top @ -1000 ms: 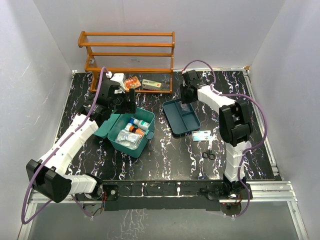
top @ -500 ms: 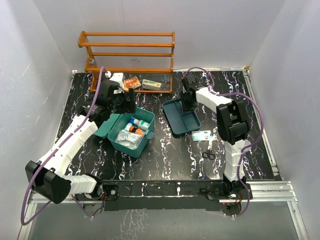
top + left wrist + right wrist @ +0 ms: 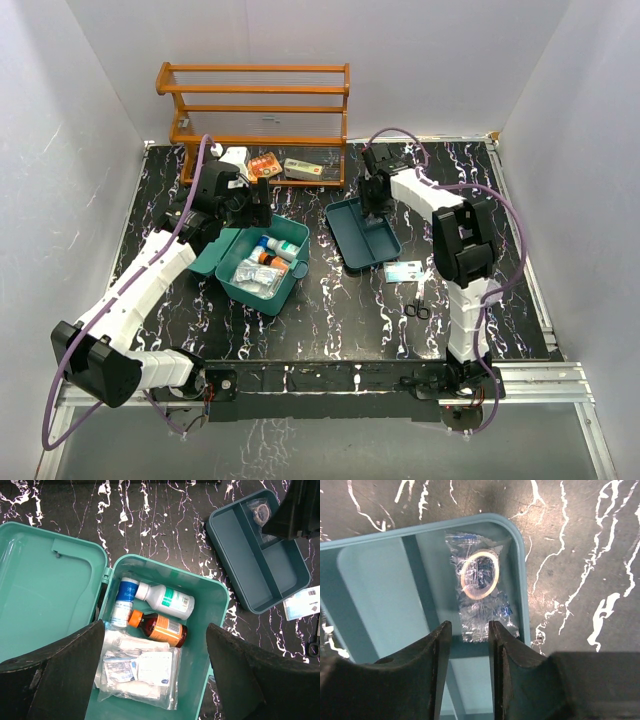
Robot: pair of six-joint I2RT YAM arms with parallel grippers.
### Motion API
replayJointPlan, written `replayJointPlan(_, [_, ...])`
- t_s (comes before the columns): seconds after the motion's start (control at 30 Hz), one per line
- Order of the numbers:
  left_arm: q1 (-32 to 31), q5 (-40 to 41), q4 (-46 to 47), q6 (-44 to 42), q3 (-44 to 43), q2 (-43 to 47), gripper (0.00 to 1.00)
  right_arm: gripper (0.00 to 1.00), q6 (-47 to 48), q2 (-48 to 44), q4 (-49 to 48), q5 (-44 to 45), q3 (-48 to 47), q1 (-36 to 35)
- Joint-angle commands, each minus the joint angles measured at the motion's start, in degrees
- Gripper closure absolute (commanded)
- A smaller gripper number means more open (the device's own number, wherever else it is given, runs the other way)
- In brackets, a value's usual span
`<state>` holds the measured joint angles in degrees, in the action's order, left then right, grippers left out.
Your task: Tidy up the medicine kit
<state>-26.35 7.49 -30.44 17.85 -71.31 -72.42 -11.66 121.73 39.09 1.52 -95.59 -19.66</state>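
Left fingers (image 3: 50, 680) stand wide apart and empty, hanging over the kit (image 3: 220, 597). It sits open on the worktop (image 3: 165, 525) at left centre of the top view, with its lid flat to the left. Right fingers (image 3: 420, 665) are a narrow gap apart, gripping nothing, above a packet (image 3: 480, 580) in the tray (image 3: 520, 550). The kit looks like stiff, smooth plastic and fairly light. The bottles (image 3: 165, 599) inside may roll. The lid's free edge or a side wall seems the best hold.

Smooth, slightly shiny plastic on the medicine kit (image 3: 50, 595) and the tray (image 3: 240, 555). Crinkly clear plastic for the little bag (image 3: 482, 615). Smooth wood on the rack (image 3: 255, 69).
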Motion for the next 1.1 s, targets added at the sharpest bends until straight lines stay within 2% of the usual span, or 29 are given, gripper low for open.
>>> replayJointPlan(0.0, [0.25, 0.20, 0.04, -0.59, -0.49, 2.35, 0.19, 0.65, -2.66, -8.41, -0.90, 1.86, -2.46, -0.20])
replayJointPlan(0.2, [0.25, 0.95, -0.08, -1.36, -0.74, 3.73, 0.19, 0.64, -8.15, -16.51, -1.17, 6.71, 4.55, -0.13])
replayJointPlan(0.4, [0.25, 1.39, 1.25, -2.13, 0.65, 6.68, 0.19, 0.62, -15.60, -29.78, -1.10, 12.02, 19.96, -0.11])
replayJointPlan(0.7, [0.22, 3.58, 3.73, -1.46, 4.86, 12.42, 0.19, 0.59, -24.11, -47.76, 3.81, 14.00, 39.20, -0.11])
replayJointPlan(0.9, [0.25, 3.47, 4.34, 0.01, 7.34, 16.20, 0.18, 0.54, -28.03, -53.88, 4.55, 13.00, 48.36, -0.12])
replayJointPlan(1.07, [0.29, 1.95, 3.41, 0.61, 7.69, 17.35, 0.16, 0.53, -27.81, -54.23, 2.46, 11.18, 52.65, -0.03])
